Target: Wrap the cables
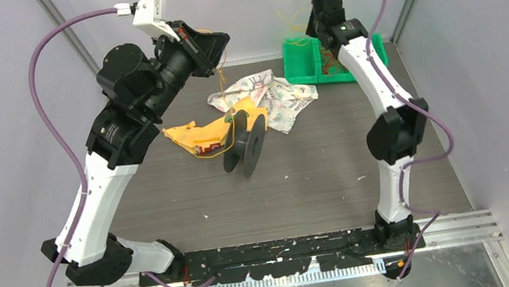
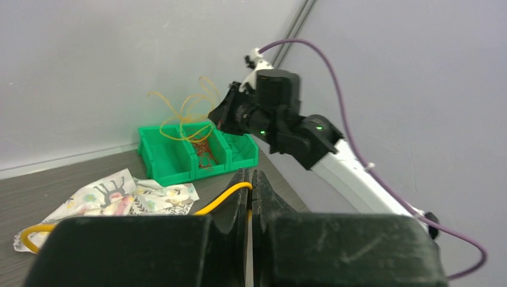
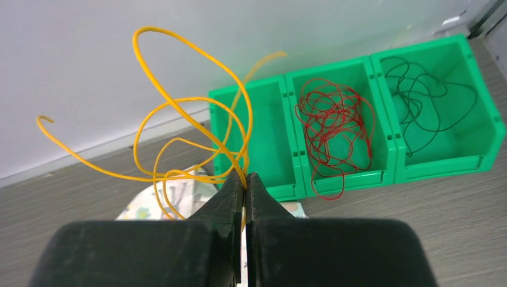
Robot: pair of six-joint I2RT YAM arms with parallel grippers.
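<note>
jaws left: pinching yellow cable point(image 2: 221, 196) | jaws right: pinching cable loops point(image 3: 247, 137)

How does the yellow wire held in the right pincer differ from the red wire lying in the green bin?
The yellow wire is up in the air, pinched by the shut right pincer; the red wire lies in the green bin's middle compartment. The yellow wire spreads in wide, open loops; the red wire is a dense tangle. Both are thin and floppy.
</note>
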